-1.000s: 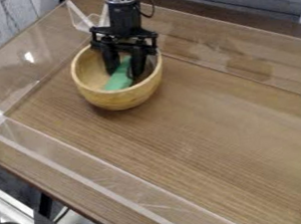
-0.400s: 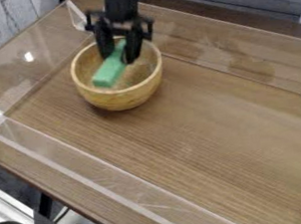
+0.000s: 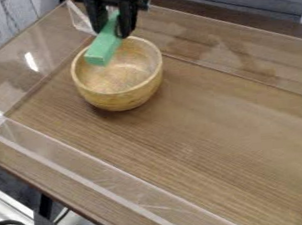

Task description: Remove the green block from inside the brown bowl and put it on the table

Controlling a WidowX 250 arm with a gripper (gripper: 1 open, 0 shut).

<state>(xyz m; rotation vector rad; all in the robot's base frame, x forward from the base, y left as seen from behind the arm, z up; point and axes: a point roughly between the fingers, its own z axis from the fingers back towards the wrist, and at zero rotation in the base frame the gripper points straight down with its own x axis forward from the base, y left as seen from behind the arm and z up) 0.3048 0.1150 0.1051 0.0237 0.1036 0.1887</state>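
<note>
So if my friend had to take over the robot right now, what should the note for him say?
Gripper: pointing down, shut on the green block, which hangs tilted from the jaws.
Green block: lifted out of the brown bowl, in the air above the bowl's back rim.
Brown bowl: sitting on the table near the back left, with nothing showing inside it.
Done: block grabbed and lifted out of the bowl.
Left: carry it sideways clear of the bowl, lower it onto a bare part of the table, let go.

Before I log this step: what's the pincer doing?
Pincer: shut on the green block, held above the bowl.
</note>
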